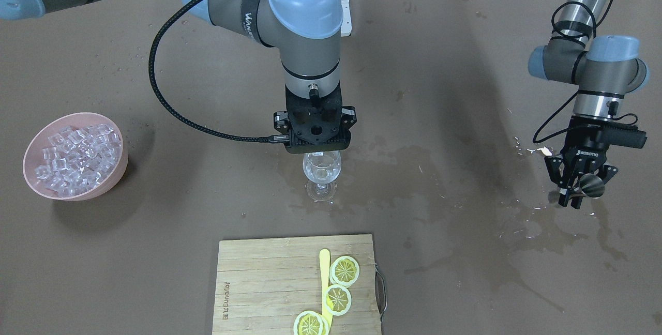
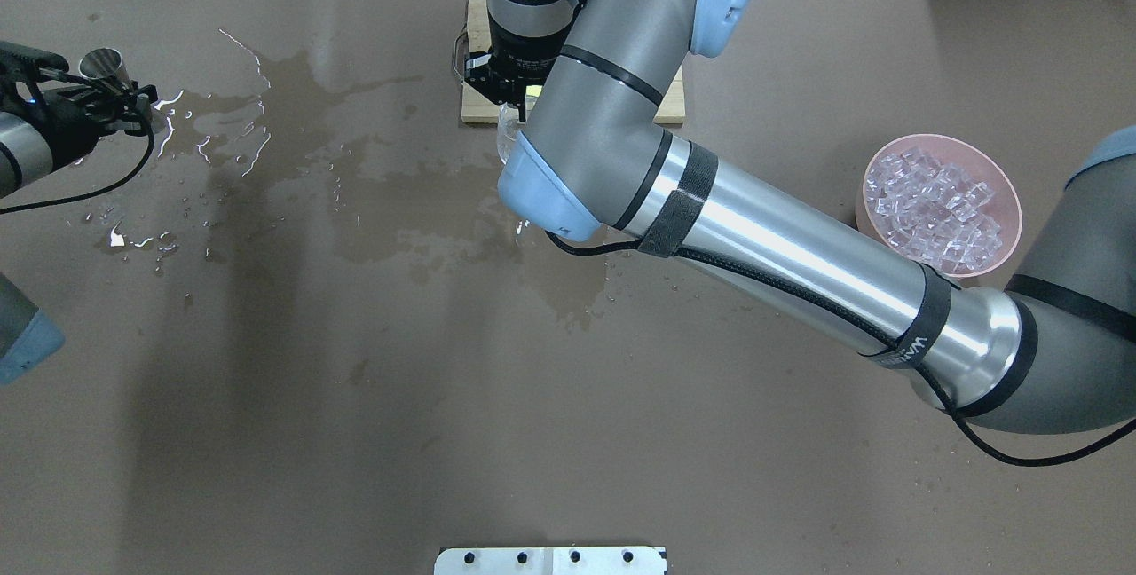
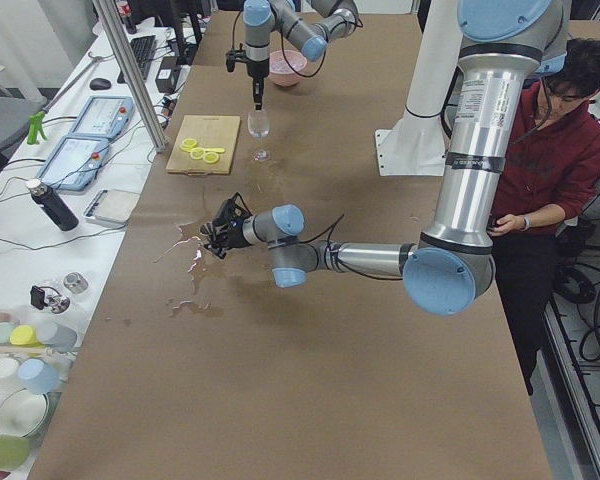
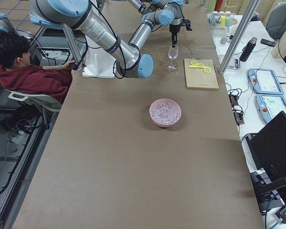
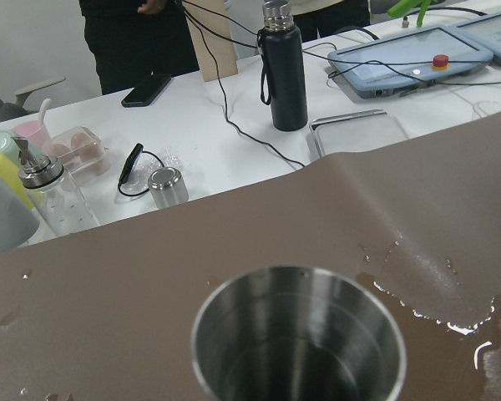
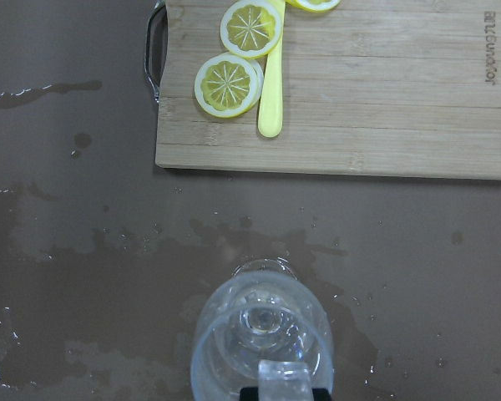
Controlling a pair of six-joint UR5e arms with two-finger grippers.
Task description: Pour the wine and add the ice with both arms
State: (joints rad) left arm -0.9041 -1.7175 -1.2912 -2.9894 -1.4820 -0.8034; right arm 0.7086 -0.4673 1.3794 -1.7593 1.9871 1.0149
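The right gripper (image 1: 316, 145) pinches an ice cube (image 6: 285, 376) directly above the wine glass (image 1: 321, 169) to drop it in, while the left gripper (image 1: 578, 187) clamps the steel cup (image 1: 591, 186) well aside.

6 cameras watch the desk (image 2: 355, 397). The front-facing one looks steeply down from across it, the stemmed glass (image 1: 321, 169) mid-frame, the cutting board (image 1: 269, 283) nearer. The overhead one looks forward from behind the robot, board beyond the glass. 2 end views look along the desk, glass far off. The right wrist view hangs close above the glass, sharing glass and board with the front view. The left wrist view sits close over a steel cup (image 5: 299, 351), well apart from the glass.
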